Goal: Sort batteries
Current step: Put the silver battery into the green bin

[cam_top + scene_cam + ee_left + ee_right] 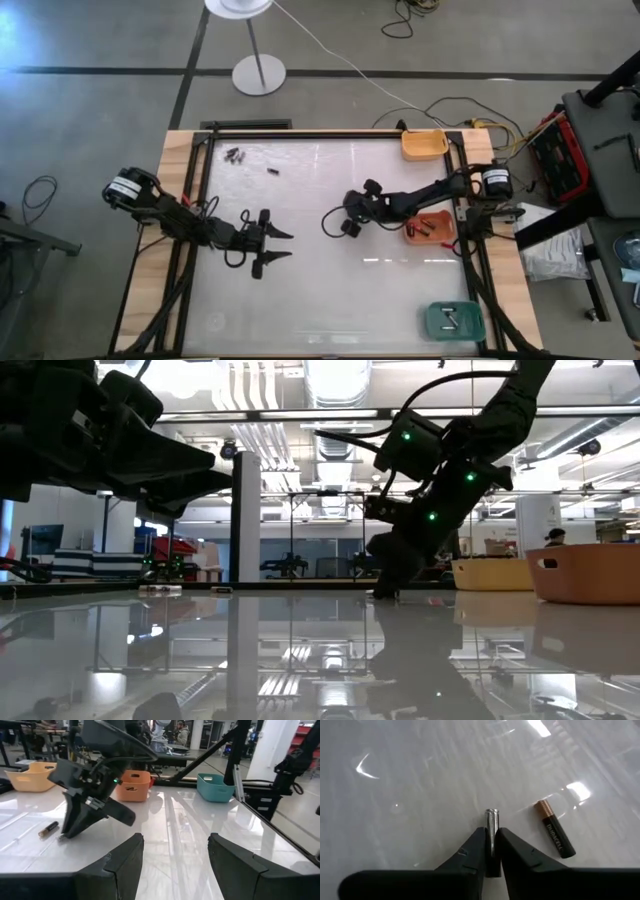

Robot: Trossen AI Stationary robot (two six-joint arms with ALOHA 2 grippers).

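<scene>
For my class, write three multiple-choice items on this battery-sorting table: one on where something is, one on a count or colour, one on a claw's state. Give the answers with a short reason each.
1. Where does the teal tray sit in the overhead view?
A. near corner on the right arm's side
B. far corner on the left arm's side
C. centre of the table

2. How many trays are on the table?
A. one
B. three
C. five

3. What is the right claw doing?
A. hanging wide open above a tray
B. pinching a silvery battery at the table surface
C. holding a tray by its rim

Answers:
1 A: the overhead view shows it at the near right corner.
2 B: a yellow tray, an orange tray and the teal one.
3 B: the right wrist view shows its fingers closed on the battery, beside a black and copper battery. The left claw waits open.
</scene>
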